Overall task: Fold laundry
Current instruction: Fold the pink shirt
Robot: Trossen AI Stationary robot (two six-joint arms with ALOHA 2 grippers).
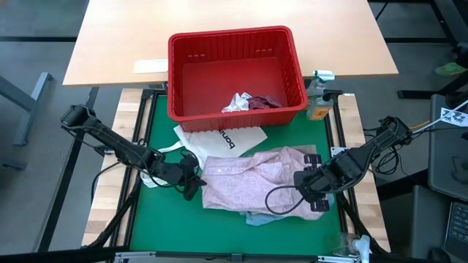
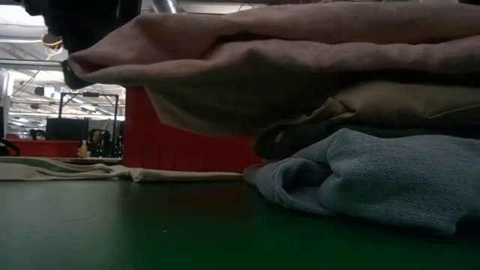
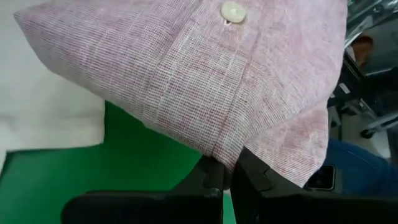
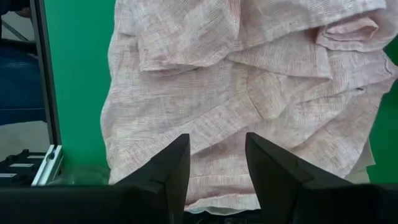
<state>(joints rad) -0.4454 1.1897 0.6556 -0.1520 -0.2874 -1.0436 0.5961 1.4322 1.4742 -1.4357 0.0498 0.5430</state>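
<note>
High view, bench: green mat (image 1: 146,219) carries the pile; red basket (image 1: 234,73) stands behind it, white tote (image 1: 219,137) lies flat between basket and pile.
Left fingers: left gripper (image 1: 191,181) is at the pink shirt's (image 1: 256,179) left edge; the left wrist view shows the fingers (image 3: 214,177) pressed together on the shirt's hem, cloth pinched between them and lifted off the mat.
Shirt, look: mottled pink woven cloth with a fine thread pattern, a pale button (image 3: 233,12) near the placket, loosely rumpled and spread across the middle of the bench as the top layer.
Pile under it: low view shows a beige garment (image 2: 390,101) and a light blue knit (image 2: 375,176) beneath the shirt; a blue edge (image 1: 256,218) peeks out at the front.
Handling: judged light, limp and thin; it will sag and drape from any single hold, and is not fragile. A hem or seam gives the firmest pinch, best two corners at once, so it hangs flat.
Right fingers: right gripper (image 1: 316,191) is well above the shirt's right side; its fingers (image 4: 168,168) stand apart with cloth showing between them, nothing clamped.
Basket: a small white piece (image 1: 235,102) and a maroon one (image 1: 263,102) lie inside.
</note>
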